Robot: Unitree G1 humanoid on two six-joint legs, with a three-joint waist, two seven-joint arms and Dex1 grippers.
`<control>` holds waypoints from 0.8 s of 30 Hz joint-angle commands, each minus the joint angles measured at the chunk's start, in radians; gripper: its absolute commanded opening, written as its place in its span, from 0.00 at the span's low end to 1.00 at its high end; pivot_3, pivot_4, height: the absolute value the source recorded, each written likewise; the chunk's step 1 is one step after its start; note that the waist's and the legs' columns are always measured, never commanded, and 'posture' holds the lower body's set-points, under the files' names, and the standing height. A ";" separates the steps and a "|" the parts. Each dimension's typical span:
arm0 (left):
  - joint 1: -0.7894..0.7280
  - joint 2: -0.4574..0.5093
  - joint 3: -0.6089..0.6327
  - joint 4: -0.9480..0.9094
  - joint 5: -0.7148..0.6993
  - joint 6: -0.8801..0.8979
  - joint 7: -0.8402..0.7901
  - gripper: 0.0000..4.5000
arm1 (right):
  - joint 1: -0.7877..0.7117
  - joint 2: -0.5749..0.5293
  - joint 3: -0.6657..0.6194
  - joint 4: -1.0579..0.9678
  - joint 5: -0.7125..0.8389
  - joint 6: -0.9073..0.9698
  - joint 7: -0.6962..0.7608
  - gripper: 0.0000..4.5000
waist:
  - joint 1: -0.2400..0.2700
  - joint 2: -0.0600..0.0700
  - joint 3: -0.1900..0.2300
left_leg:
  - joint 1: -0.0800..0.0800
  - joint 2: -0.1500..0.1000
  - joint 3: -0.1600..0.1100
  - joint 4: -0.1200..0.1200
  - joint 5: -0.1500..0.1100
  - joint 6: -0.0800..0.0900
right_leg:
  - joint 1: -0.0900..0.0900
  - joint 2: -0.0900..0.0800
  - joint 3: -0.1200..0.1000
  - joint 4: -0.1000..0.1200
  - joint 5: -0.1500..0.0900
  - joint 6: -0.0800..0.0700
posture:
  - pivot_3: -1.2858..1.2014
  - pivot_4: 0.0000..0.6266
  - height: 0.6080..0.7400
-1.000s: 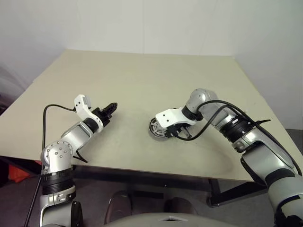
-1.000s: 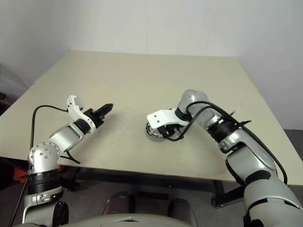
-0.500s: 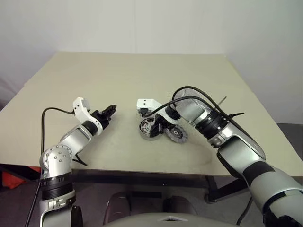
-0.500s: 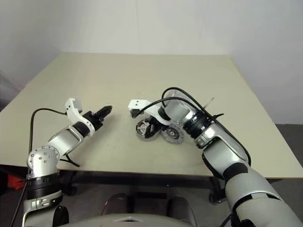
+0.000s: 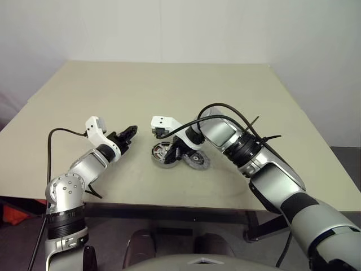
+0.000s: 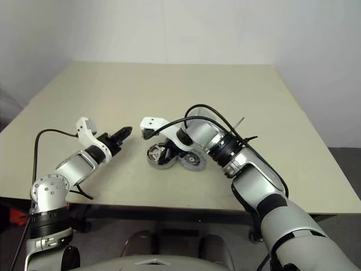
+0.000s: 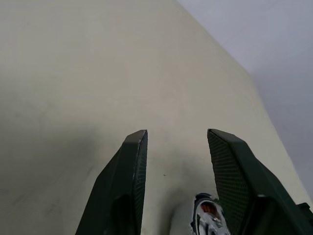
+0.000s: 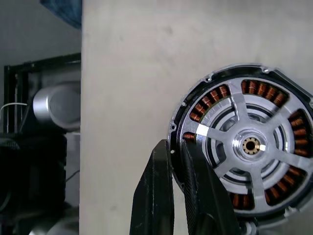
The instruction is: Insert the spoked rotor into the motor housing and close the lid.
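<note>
Pinching the dark rim of the motor housing (image 8: 252, 88), the right claw (image 8: 177, 147) has its 2 black fingers nearly together, one inside the rim and one outside. That is a thin bite on a thick, heavy-looking puck. Silver spokes and a small hub cross the copper windings, so the spoked rotor (image 8: 249, 145) appears to sit in the housing already, though I cannot tell how fully it is seated.

In the head views the housing sits near the middle of the desk (image 5: 169, 90). The lid (image 5: 198, 161) lies flat just beside it, under the right forearm. Whether the housing rests fully on the desk or is tipped up on one edge is not clear.

The main risk is that such an off-centre hold lets the puck swing or slip between the fingers if the arm lifts or turns quickly. It could then drop, and a loosely seated rotor could shake out. A second risk is the lid: it lies so close that a sliding housing or the wrist could knock it away or ride up over it.

The left claw (image 5: 128, 134) hangs half open and empty, well apart to the left, so it gives no support.
</note>
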 commanded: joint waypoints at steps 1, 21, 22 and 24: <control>-0.026 0.018 0.018 -0.031 -0.011 0.001 0.000 0.45 | -0.006 0.014 -0.036 -0.011 0.029 -0.050 -0.026 0.16 | 0.001 0.000 0.000 | 0.000 0.000 0.000 0.000 0.000 0.000 | 0.000 0.000 0.000 0.000 0.000 0.000 | 0.52 0.00 1.00; -0.011 0.132 -0.110 -0.052 0.070 0.086 -0.129 0.45 | -0.013 -0.061 -0.213 0.101 0.033 -0.357 -0.226 0.58 | 0.009 -0.001 0.000 | 0.000 -0.001 -0.001 0.000 0.001 -0.001 | 0.001 0.000 0.000 0.000 0.000 0.000 | 0.52 0.00 1.00; -0.004 0.153 -0.122 -0.057 0.080 0.092 -0.152 0.45 | -0.007 -0.073 -0.225 0.127 0.025 -0.381 -0.249 0.58 | 0.008 -0.001 0.000 | 0.000 -0.001 0.000 0.000 0.001 -0.001 | 0.001 0.000 0.000 0.000 0.000 0.000 | 0.52 0.00 1.00; 0.010 0.198 -0.146 -0.070 0.099 0.102 -0.206 0.45 | 0.012 -0.099 -0.244 0.164 0.007 -0.436 -0.289 0.58 | 0.009 -0.001 0.000 | -0.001 -0.001 0.000 0.000 0.001 -0.001 | 0.000 0.000 0.000 0.000 0.000 0.000 | 0.52 0.00 1.00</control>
